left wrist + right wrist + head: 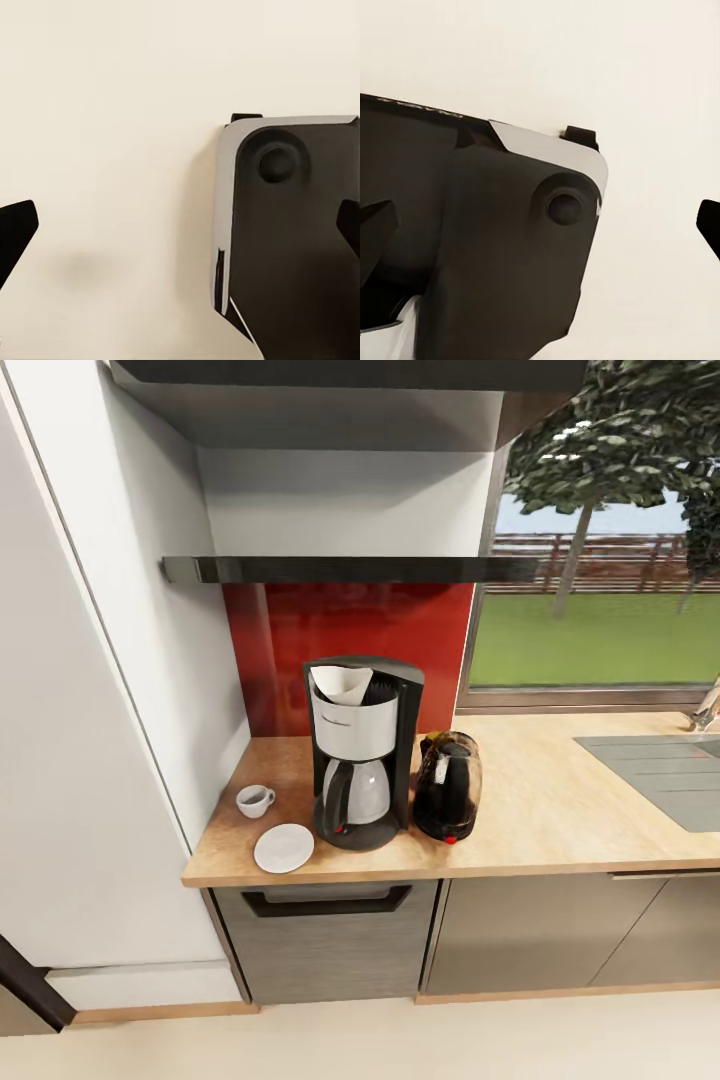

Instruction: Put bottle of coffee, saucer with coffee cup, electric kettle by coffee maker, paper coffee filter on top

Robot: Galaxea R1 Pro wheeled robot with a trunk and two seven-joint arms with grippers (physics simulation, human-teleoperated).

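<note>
The black and silver coffee maker (360, 760) stands on the wooden countertop (560, 810) in front of a red backsplash. A white paper filter (341, 684) sits in its top. Touching its right side is the dark electric kettle (447, 786). Left of the maker, a white coffee cup (254, 800) stands on the bare counter, just behind the empty white saucer (284, 848). My left gripper (180, 229) is open over pale floor and a dark part of the robot's body. My right gripper (540, 225) is open too, with nothing between its fingers.
A tall white cabinet (90, 760) walls the counter's left end. A dark shelf (350, 568) runs above the backsplash. A sink (660, 775) and faucet (706, 710) lie at the right under a window. Below the counter is a drawer with a black handle (325, 905).
</note>
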